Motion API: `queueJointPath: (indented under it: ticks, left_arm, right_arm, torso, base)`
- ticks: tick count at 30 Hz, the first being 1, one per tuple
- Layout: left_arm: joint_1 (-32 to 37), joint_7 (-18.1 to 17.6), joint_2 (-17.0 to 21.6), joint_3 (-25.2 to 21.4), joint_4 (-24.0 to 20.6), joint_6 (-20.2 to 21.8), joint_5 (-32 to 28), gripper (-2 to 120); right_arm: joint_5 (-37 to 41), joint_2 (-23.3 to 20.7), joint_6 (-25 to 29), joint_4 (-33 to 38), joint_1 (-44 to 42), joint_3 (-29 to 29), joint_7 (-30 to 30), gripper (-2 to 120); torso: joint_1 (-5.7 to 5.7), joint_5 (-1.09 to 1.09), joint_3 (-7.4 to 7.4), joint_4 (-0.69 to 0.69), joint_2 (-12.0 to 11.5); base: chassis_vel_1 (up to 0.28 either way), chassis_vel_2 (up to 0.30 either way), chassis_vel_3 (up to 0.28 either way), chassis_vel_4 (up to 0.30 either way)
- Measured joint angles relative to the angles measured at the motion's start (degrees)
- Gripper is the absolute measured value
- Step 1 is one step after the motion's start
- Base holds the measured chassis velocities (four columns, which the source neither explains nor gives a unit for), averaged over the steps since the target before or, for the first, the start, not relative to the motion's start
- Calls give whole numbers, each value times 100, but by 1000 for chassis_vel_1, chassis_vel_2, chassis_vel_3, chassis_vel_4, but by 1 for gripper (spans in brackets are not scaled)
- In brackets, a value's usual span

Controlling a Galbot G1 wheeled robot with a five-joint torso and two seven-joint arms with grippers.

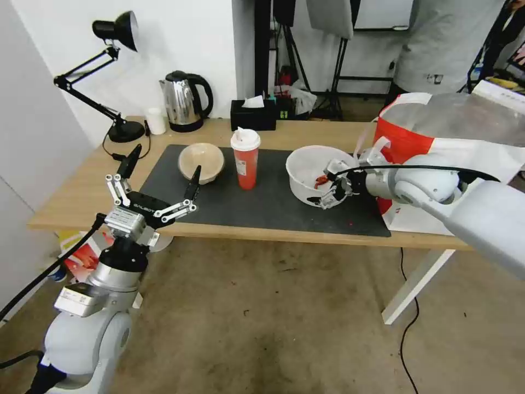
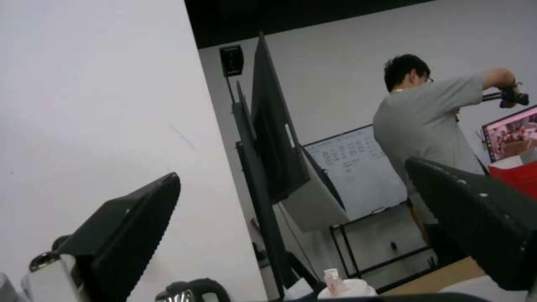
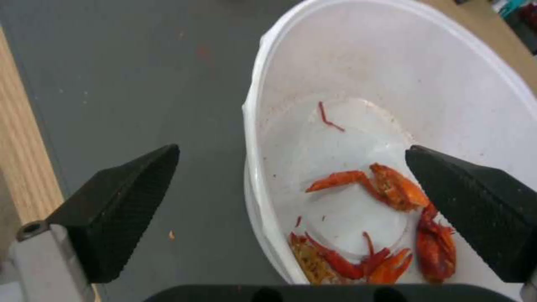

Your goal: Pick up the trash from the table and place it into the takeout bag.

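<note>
Straddling bowl rim [image 3: 251,126], right pincer [image 3: 291,184] spread

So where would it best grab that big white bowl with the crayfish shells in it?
Probably by the rim. The white bowl is too wide to span, but its wall is thin, so one finger can go inside and one outside. The right pincer is open and straddles the near rim that way, coming from the bowl's near right side, by the takeout bag. The shells lie low, clear of the rim.
</note>
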Motion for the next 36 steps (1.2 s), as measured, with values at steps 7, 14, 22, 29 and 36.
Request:
queueJointPath:
  ticks: [7, 14, 22, 29, 36]
  left_arm:
    - [17, 1, -19, -6, -2, -11, 3, 100]
    - [2, 4, -31, -3, 22, -21, 6, 100]
    - [-3, 7, -31, -2, 25, -30, 9, 100]
    - [18, 14, -39, 0, 57, -124, 16, 100]
    - [16, 18, -37, -9, 66, -139, 17, 100]
  right_arm:
    - [-64, 107, 21, -160, 15, -120, 0, 100]
    - [-115, 218, 36, -324, 86, -178, -6, 100]
    - [-154, 319, 46, -565, 169, -222, -17, 100]
    - [-231, 447, 64, -749, 169, -235, -51, 100]
    - [-294, 612, 85, -895, 144, -240, -71, 100]
  torso:
    - [0, 0, 0, 0, 0]
    - [0, -1, 0, 1, 0]
    - [0, 0, 0, 0, 0]
    - [0, 0, 0, 0, 0]
    - [-1, -1, -1, 0, 1]
  base:
    - [0, 0, 0, 0]
    - [0, 0, 0, 0]
    - [0, 0, 0, 0]
    - [0, 0, 0, 0]
    - [0, 0, 0, 0]
